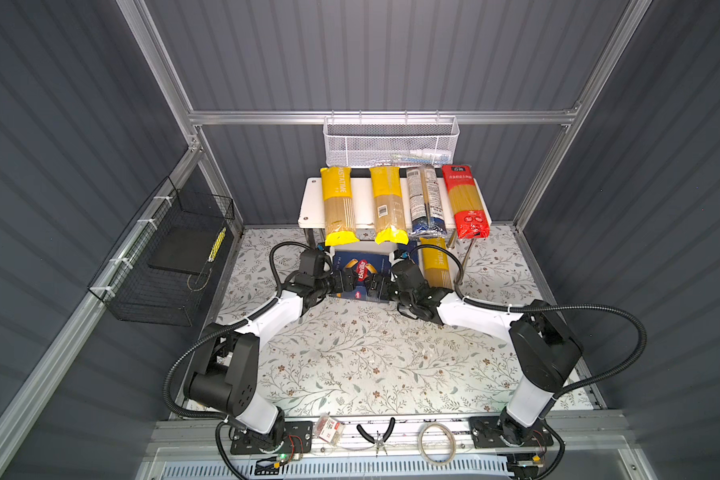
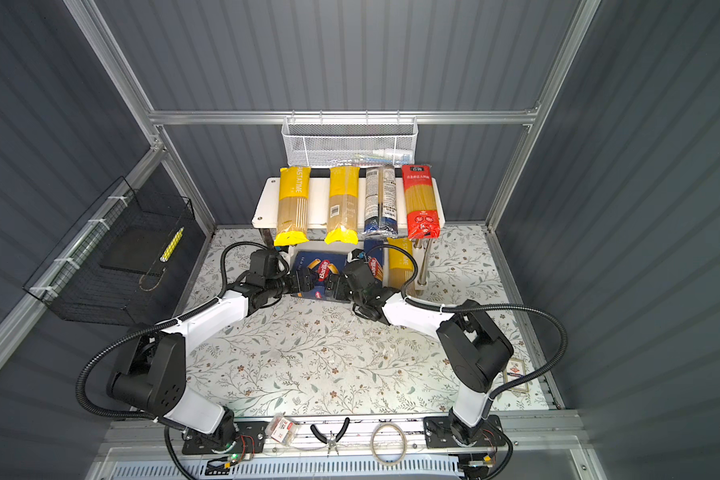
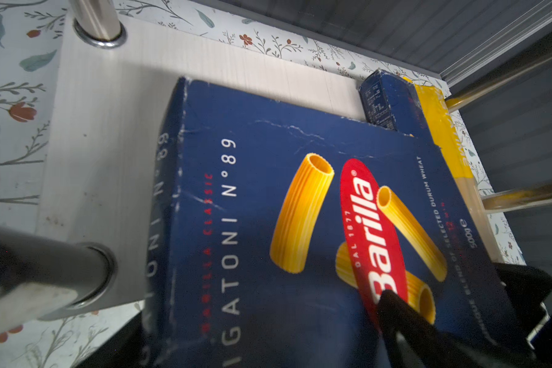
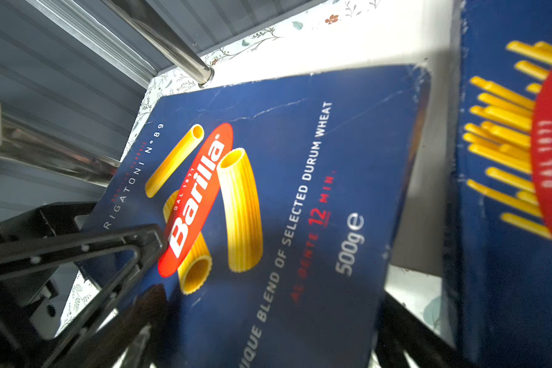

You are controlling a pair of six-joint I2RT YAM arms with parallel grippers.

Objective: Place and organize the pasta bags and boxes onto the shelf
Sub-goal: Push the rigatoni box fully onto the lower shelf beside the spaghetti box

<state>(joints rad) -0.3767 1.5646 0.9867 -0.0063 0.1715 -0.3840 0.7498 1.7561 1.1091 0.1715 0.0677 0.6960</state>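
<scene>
On the lower shelf (image 3: pixel 109 127), left jaws pinch the Barilla box (image 1: pixel 352 262); right jaws straddle it wide open, seemingly loose.

Both arms are extended forward from their bases and bent inward at the elbows, so that the wrists are set close together at the middle. The left gripper (image 1: pixel 347 281) is closed on a box (image 1: pixel 360 269), one finger (image 3: pixel 394 310) laid on its face. The right gripper (image 1: pixel 376 286) is held facing it, its jaws spread wide about the same box.
</scene>
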